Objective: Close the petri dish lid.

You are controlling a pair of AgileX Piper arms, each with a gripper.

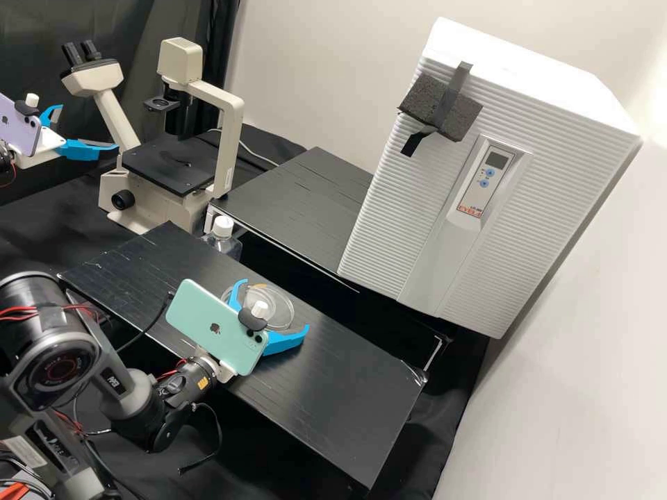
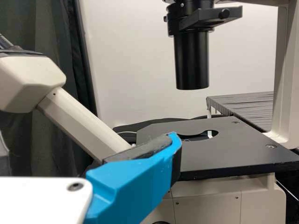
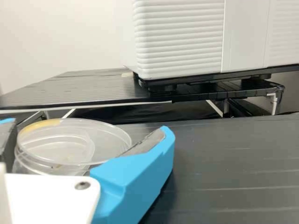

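The black desk carries the petri dish, which sits near its long far edge. Beyond one end of that desk rises the microscope, and the left claw hangs beside it, fingers apart, well away from the work. The right arm leans in over the near side of the desk and is plainly the nearer of the two.

Its right claw stands low, its two fingers closed in, and the dish lies straight ahead in the mouth between them, one finger to either side. Being round, the dish has no long axis to match, so the move turns on centring and height rather than on any twist of the wrist. The claw looks clamped on the dish; how firmly either pad presses the rim, the views cannot settle.

The dish itself is clear, shallow and thin-walled, and the desk's dark top shows through it. What seems to be the lid is the broader upper round, lying over a smaller ring with the two rims out of line, as though set askew. It probably needs a light nudge and a level press; a hard squeeze could skid it. Smallest of all, an amber patch tints one stretch of the upper rim.
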